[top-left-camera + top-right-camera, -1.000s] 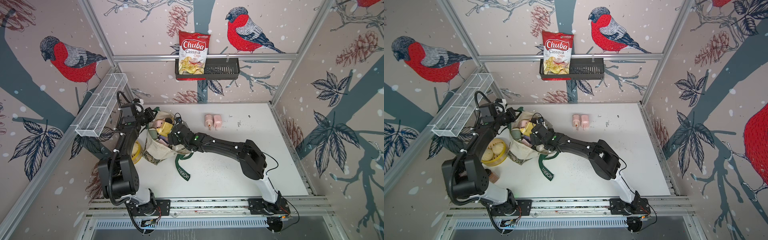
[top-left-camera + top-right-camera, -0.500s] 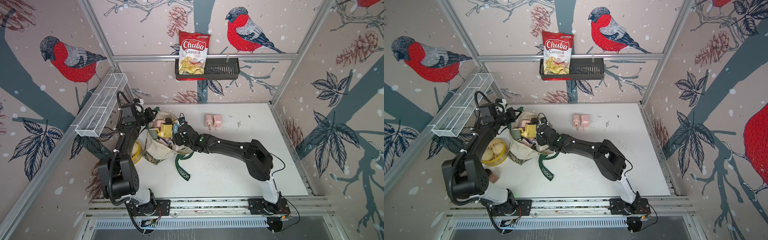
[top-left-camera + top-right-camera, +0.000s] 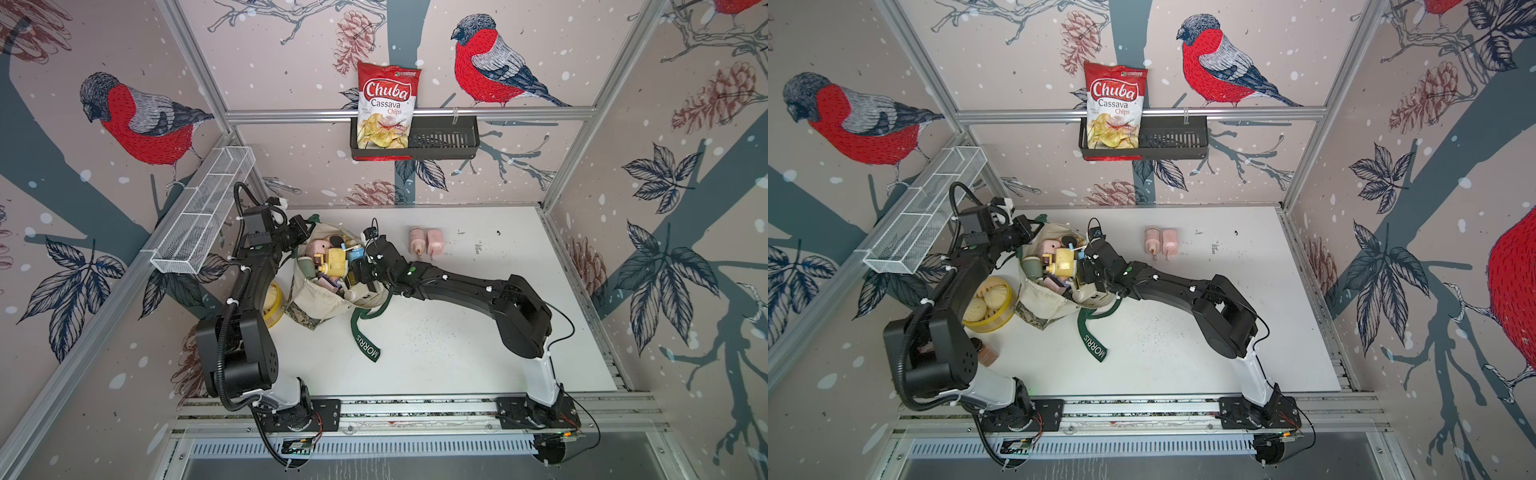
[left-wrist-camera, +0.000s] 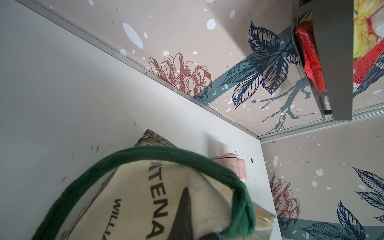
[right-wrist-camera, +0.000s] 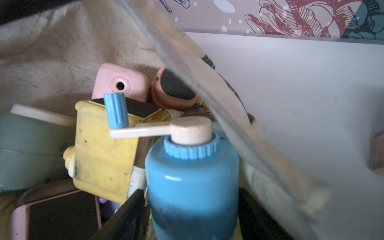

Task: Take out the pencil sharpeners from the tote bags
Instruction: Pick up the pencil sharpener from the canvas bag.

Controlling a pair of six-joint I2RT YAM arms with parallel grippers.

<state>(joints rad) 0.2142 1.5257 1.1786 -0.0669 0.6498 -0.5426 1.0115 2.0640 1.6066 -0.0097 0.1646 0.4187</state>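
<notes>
Cream canvas tote bag point(image 3: 320, 303), packed with pencil sharpeners point(image 3: 332, 262), on the tabletop point(image 3: 457, 332).
Left tool point(image 3: 305, 230), closed, pinches the bag's rim; right tool point(image 5: 191, 195) closes around a blue sharpener point(image 5: 191, 178) inside. Two pink sharpeners point(image 3: 434, 243) lie apart on the tabletop.

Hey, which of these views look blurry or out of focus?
In both top views the scene is sharp and evenly lit; in the left wrist view the tote bag and its green handle sit close and slightly soft while the wallpaper is crisp; in the right wrist view the blue sharpener blurs toward its base, and the bag's hazy canvas rim crosses the frame.
</notes>
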